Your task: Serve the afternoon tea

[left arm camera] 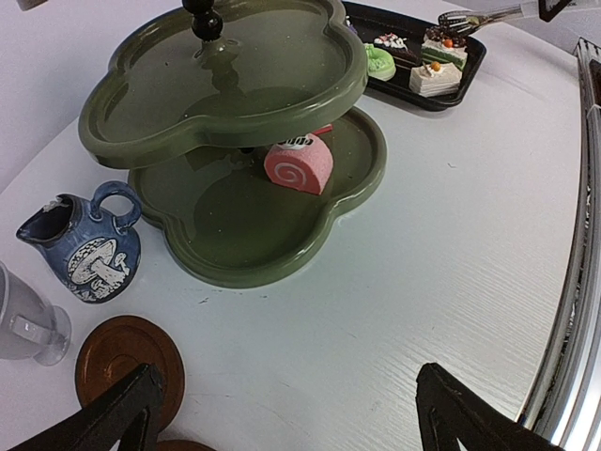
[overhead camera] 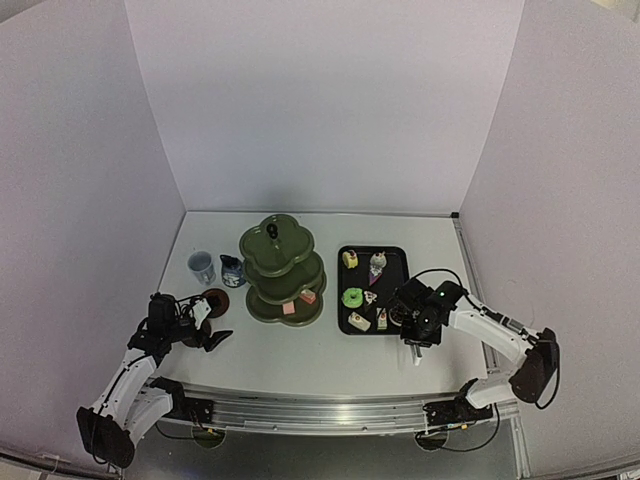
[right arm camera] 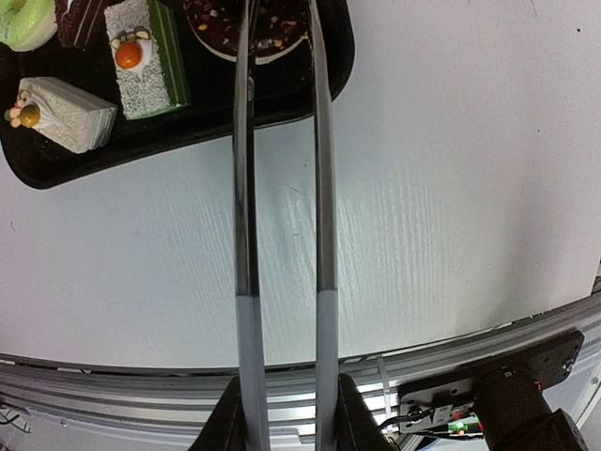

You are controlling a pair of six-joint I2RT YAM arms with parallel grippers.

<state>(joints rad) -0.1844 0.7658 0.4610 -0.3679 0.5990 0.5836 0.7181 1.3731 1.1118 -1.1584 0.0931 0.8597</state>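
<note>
The dark green three-tier stand (overhead camera: 283,270) stands mid-table. Its lowest tier holds a pink swirl roll (left arm camera: 299,165) and another small pastry (overhead camera: 309,296). The pale blue cup (overhead camera: 201,266), the dark blue jug (overhead camera: 232,270) and a brown saucer (overhead camera: 214,300) sit to its left. A second saucer (left arm camera: 178,445) peeks in at the left wrist view's bottom edge. My left gripper (left arm camera: 286,395) is open and empty, low over the table by the saucers. My right gripper (right arm camera: 285,413) is shut on the metal tongs (right arm camera: 282,188). Their arms are apart, with the tips over a chocolate tart (right arm camera: 246,23).
The black tray (overhead camera: 395,260) lies right of the stand with several pastries, among them a green doughnut (overhead camera: 352,297) and a green-sided cake slice (right arm camera: 146,56). A metal rail (overhead camera: 320,410) runs along the near table edge. White walls enclose the table.
</note>
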